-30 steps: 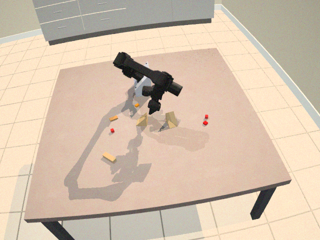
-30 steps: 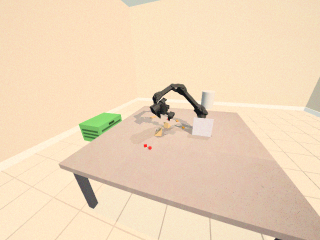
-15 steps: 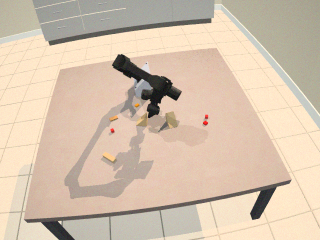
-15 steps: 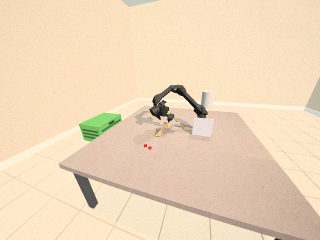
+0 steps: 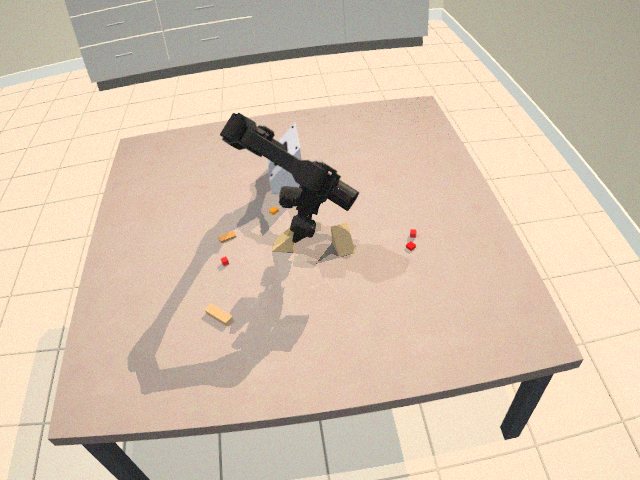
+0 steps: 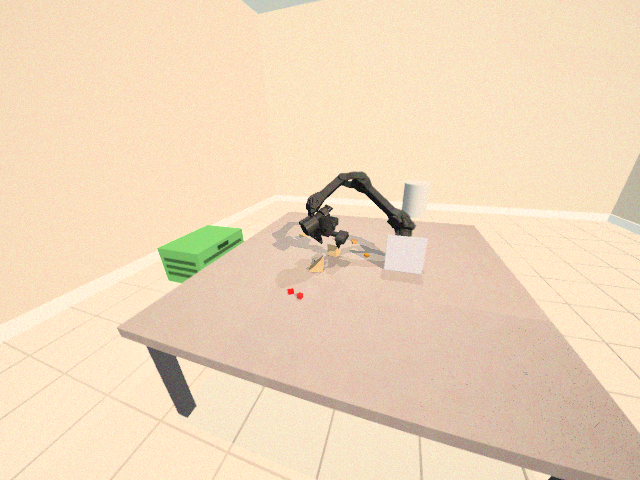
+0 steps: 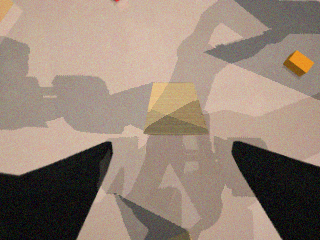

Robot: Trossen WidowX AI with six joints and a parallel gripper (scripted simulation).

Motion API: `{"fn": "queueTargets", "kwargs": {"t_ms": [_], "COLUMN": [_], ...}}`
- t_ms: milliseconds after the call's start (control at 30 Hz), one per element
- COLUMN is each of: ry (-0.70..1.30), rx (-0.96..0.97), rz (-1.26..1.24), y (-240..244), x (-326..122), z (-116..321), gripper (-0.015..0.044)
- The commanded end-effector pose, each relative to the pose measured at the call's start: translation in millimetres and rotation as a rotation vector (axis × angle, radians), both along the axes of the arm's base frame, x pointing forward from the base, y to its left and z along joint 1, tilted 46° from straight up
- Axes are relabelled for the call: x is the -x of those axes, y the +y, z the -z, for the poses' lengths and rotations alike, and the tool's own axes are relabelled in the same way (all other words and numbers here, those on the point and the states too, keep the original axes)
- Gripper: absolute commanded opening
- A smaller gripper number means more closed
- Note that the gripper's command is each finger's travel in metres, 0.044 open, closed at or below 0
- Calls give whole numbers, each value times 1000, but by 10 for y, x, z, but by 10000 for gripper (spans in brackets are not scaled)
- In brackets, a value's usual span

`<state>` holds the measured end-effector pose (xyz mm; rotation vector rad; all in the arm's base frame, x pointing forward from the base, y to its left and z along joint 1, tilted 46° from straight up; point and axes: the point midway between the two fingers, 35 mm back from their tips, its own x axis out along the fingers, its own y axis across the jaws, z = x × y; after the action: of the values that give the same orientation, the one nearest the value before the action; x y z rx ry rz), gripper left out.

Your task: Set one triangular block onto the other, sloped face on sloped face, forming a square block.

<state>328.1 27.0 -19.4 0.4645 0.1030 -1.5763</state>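
One triangular block [image 5: 283, 243] [image 6: 334, 252] [image 7: 173, 107] rests on the table on the left in the top view, partly behind the hand. The other triangular block [image 5: 342, 240] [image 6: 317, 265] stands apart on the table to its right, its steep sloped face showing; only a sliver of it shows at the wrist view's bottom edge. My gripper [image 5: 298, 237] [image 6: 329, 243] [image 7: 172, 147] is open and empty, pointing down above the left block. In the wrist view that block lies just beyond the line between the fingertips. The exact fingertip height is hard to tell.
Two red cubes [image 5: 413, 233] [image 6: 299, 296] lie right of the blocks. Another red cube [image 5: 224, 261], orange pieces [image 5: 226, 236] [image 7: 300, 62] and a tan bar [image 5: 218, 314] lie to the left. An upright pale panel [image 5: 283, 178] [image 6: 405, 254] stands by the arm's base.
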Motion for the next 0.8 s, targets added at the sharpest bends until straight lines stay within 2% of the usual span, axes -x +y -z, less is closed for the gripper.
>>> {"fn": "queueTargets", "kwargs": {"t_ms": [0, 767], "ry": [2, 21], "rx": [2, 2], "rz": [1, 33], "y": [-76, -436], "x": [-8, 21], "z": [9, 108], "gripper": [440, 440]}}
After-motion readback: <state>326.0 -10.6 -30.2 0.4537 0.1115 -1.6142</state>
